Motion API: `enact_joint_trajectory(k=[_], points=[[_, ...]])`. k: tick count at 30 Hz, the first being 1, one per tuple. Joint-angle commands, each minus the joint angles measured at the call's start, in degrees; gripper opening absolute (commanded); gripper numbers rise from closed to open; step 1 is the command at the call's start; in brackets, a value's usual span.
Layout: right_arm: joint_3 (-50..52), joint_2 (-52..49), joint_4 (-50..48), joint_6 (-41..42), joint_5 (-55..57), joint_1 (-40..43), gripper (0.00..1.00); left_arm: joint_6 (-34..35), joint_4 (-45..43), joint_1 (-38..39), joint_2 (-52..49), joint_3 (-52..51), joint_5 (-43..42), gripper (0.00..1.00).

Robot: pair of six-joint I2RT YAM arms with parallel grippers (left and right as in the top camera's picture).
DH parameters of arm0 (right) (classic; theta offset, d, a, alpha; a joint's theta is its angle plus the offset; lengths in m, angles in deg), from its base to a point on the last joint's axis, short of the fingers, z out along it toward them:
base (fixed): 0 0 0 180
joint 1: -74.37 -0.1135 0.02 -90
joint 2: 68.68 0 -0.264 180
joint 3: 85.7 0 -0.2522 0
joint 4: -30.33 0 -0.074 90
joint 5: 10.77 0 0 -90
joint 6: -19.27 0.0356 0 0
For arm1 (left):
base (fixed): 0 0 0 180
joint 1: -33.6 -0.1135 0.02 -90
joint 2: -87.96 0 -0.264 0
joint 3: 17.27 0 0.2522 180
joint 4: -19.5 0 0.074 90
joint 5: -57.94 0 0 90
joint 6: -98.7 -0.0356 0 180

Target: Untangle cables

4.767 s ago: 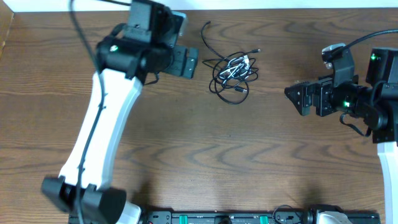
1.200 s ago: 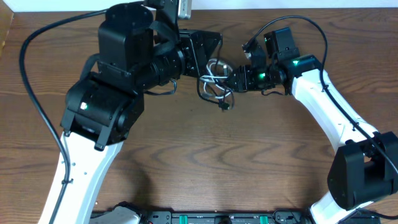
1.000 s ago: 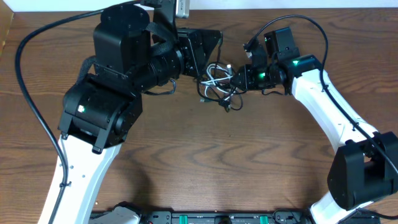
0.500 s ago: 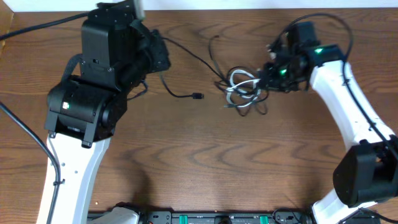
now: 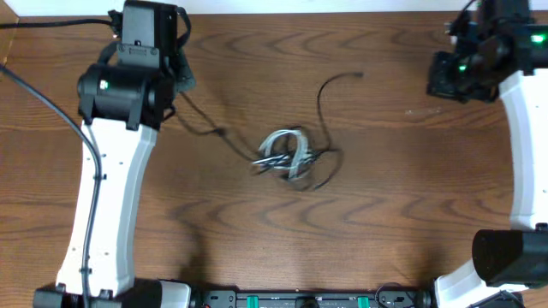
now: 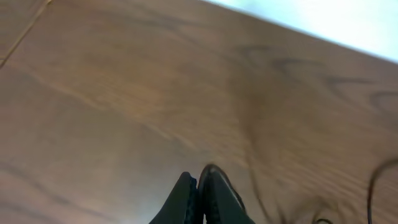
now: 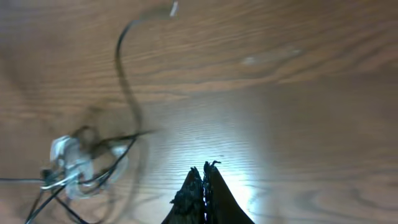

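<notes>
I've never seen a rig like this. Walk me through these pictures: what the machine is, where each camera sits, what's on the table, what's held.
Two robot arms, left arm and right arm, work at a wooden table. The wide picture looks down from above; the other two come from cameras on the wrists, each showing its own pincer. A tangled cable bundle lies mid-table. The left gripper and right gripper both look shut. A thin black cable runs toward the left one; whether it is pinched is unclear. The right holds nothing.
</notes>
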Motion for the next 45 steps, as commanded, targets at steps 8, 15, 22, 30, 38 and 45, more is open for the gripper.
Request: enact_joint_trajectory(k=[8,15,22,30,38,45], points=[[2.27,0.31,-0.46,-5.18,-9.33,-0.87,0.04,-4.46,0.83,-1.18,-1.68,0.63,-5.07,0.08],[8.22,0.31,-6.27,-5.14,-15.58,-7.45,0.41,-5.53,-2.29,-1.18,-1.38,0.66,-13.55,0.08],[11.41,0.31,-11.19,-2.45,-16.33,-12.13,0.63,-4.85,-13.05,-1.18,0.94,0.66,-25.40,0.08],[19.89,0.28,-20.65,-0.33,-20.59,-16.20,0.68,-0.74,-19.50,-1.16,5.16,0.66,-28.79,0.08],[24.26,0.20,-25.16,0.90,-18.38,-16.59,0.73,-4.37,1.20,-1.11,1.73,-0.17,-28.74,0.15],[24.26,0.20,-23.76,0.92,-18.16,-9.92,0.77,-4.72,4.57,-1.11,-4.35,-8.35,-29.05,0.41]])
